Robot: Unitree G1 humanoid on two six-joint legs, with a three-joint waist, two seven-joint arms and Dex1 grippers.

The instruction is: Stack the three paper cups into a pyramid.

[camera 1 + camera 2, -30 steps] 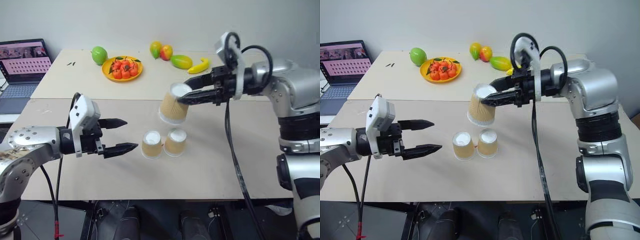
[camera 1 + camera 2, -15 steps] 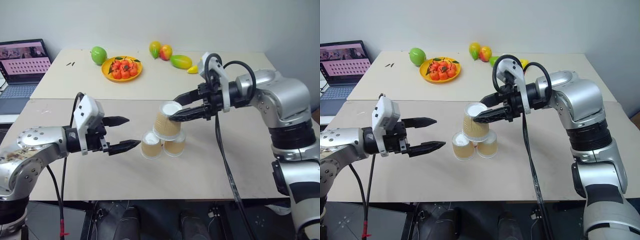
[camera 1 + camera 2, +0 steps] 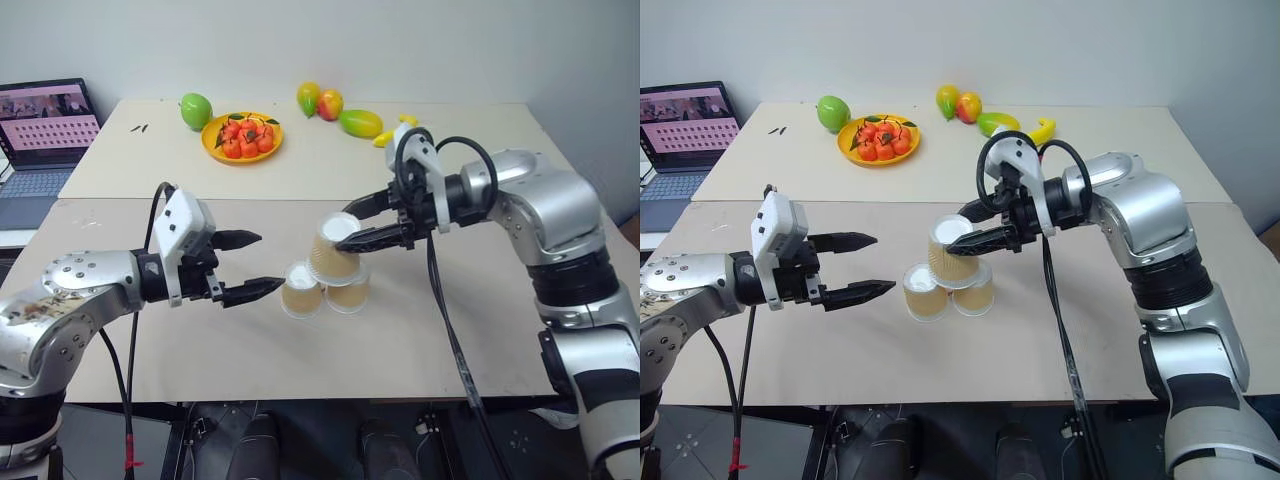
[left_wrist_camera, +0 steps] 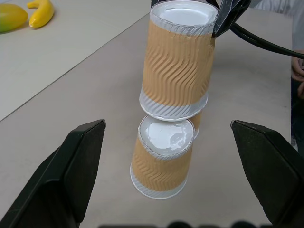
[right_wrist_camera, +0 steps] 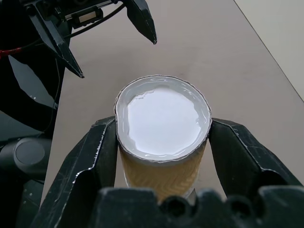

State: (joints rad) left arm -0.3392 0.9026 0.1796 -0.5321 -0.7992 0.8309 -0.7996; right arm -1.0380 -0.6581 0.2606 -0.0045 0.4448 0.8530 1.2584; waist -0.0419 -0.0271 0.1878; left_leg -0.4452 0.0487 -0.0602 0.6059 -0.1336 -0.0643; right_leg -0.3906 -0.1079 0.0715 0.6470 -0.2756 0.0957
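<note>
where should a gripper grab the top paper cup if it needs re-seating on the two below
Grip the top paper cup across its ribbed sides just under the white flat end, coming from the right, as the right gripper sits now; the bottom cups block lower access.

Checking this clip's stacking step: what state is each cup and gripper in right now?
Top cup: upside down, resting on both lower cups.
Left base cup: upside down on table.
Right base cup: upside down on table.
Right gripper: fingers flanking top cup.
Left gripper: open, empty.
</note>
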